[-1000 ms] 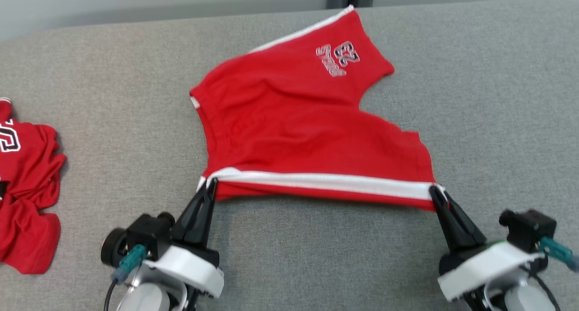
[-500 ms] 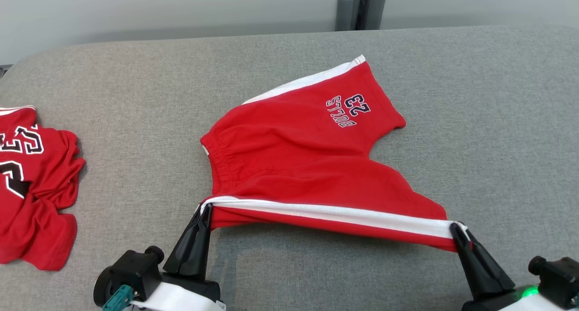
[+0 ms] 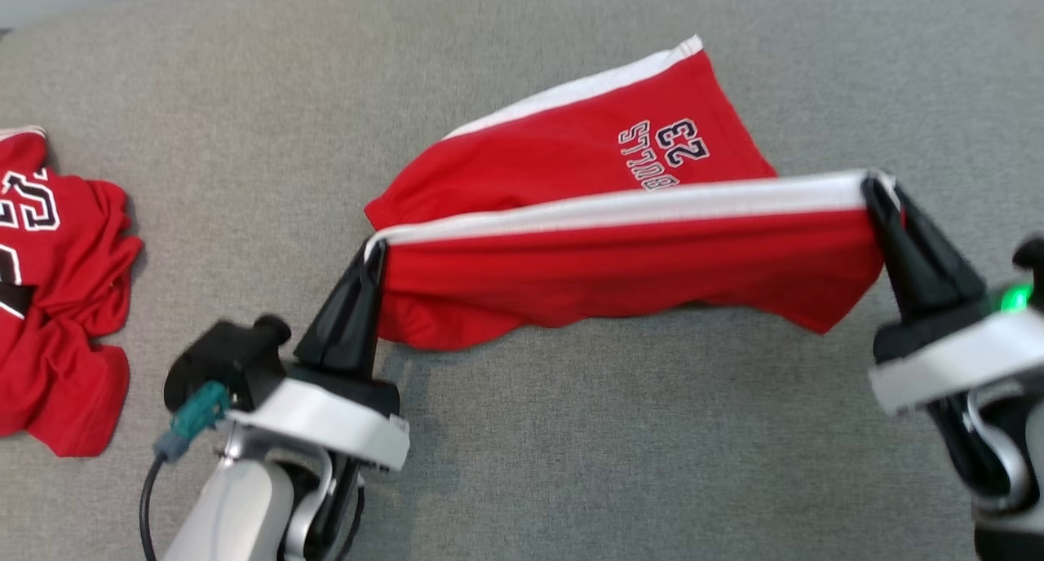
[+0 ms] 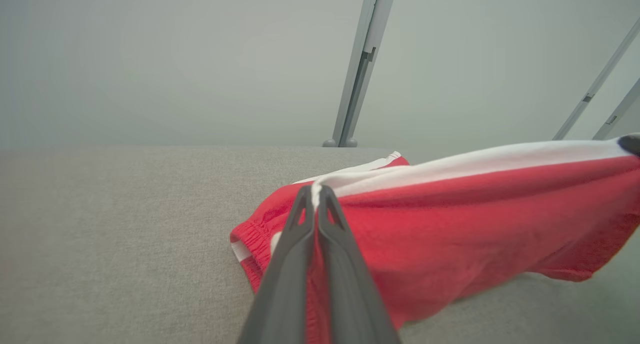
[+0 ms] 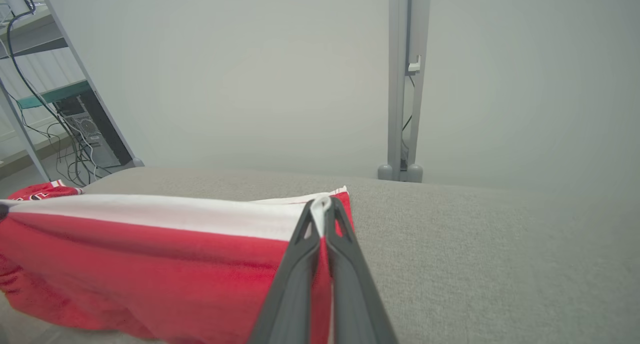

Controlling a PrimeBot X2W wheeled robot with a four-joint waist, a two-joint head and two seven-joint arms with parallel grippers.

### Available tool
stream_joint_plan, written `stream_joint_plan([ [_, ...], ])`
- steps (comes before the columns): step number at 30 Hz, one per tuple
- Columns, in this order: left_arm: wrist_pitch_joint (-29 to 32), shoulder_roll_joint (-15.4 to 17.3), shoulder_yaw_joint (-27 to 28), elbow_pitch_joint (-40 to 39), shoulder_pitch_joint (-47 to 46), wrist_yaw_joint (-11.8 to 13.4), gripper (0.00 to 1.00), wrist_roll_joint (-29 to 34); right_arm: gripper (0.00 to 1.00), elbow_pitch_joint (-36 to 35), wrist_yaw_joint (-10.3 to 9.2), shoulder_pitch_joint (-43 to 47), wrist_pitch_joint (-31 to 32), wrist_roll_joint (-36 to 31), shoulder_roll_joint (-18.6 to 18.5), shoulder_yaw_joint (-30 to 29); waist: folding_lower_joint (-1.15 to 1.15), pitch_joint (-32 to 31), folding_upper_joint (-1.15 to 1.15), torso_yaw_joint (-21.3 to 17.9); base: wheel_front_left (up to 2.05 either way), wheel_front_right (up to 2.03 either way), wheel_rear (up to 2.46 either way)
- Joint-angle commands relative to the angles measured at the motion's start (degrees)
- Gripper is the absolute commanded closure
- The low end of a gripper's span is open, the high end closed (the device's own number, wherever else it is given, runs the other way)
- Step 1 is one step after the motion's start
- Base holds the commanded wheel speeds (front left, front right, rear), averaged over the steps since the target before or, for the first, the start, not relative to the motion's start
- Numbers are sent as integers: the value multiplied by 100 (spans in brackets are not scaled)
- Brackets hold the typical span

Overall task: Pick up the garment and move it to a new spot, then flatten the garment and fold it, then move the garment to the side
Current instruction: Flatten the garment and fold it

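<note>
Clamped shut, the left gripper (image 3: 373, 255) in the head view pinches the waistband end of the white side stripe on the red shorts (image 3: 620, 267). The right gripper (image 3: 877, 187), held higher, pinches the hem end, stretching that edge above the grey surface (image 3: 571, 463). The far leg lies flat, printed "23 BULLS" upside down. Left wrist view: jaws pressed together on the stripe. Right wrist view: likewise.

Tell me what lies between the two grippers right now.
The shorts, white-striped edge stretched from left gripper to right gripper, seen in the head view.
</note>
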Motion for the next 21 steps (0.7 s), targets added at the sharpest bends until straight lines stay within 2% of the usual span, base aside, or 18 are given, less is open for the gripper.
stream_joint_plan([
  [1, 66, 25, 50, 183, -359, -89, 100, -51, 100, 273, -17, -554, 38, 86, -168, 108, 0, 382, 0, 67, 0, 0, 0],
  [9, 212, -134, -21, 1113, -1579, -453, 100, -243, 100, 1977, -17, -2709, -43, 343, -711, 837, 0, 1054, 0, 317, 0, 0, 0],
  [10, 212, -134, -21, 1113, -1579, -453, 100, -243, 100, 1977, -17, -2709, -43, 343, -711, 837, 0, 1054, 0, 317, 0, 0, 0],
  [21, -178, -485, -211, 2427, -2749, -763, 100, -349, 100, 4372, -16, -4719, -760, 702, -979, 2147, 0, 1425, 0, 772, 0, 0, 0],
])
